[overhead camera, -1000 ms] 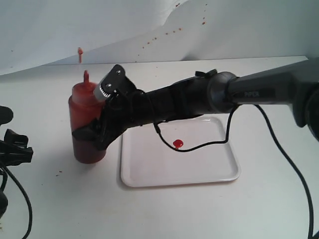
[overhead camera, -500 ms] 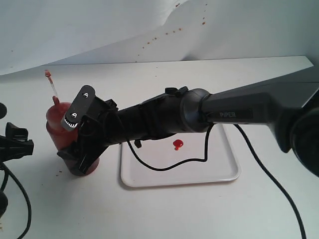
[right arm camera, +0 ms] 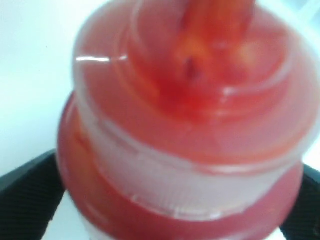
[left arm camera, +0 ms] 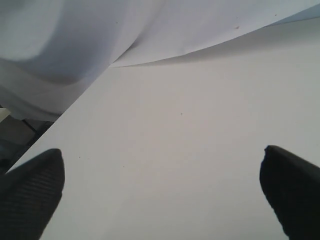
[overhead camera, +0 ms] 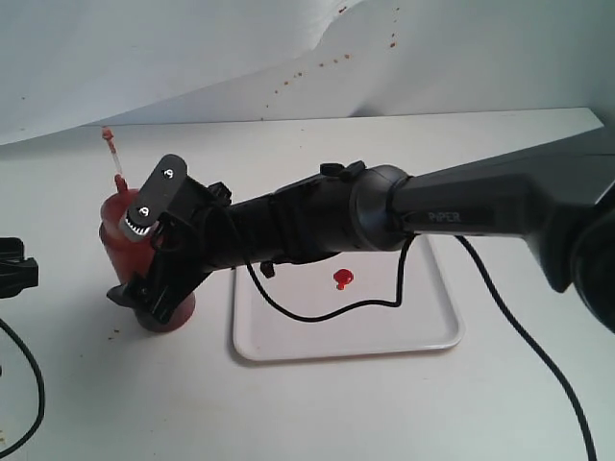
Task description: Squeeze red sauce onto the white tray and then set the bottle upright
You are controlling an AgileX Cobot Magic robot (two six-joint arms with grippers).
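Lettering "PIPER" [overhead camera: 452,217] on right arm [overhead camera: 509,192]; right claw [overhead camera: 149,296] around bottle [overhead camera: 119,240], grip unclear; left claw [left arm camera: 162,190] wide-open, empty.

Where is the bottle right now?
Exterior view, left side: the bottle stands on the table just left of the white tray, with the right gripper around it.

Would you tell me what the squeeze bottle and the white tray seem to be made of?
The bottle looks like translucent, probably soft plastic: the red contents show through its wall, and its collar looks cloudy and ridged. The white tray looks like smooth, rigid plastic, slightly glossy, with rounded corners and a low moulded rim; melamine is possible.
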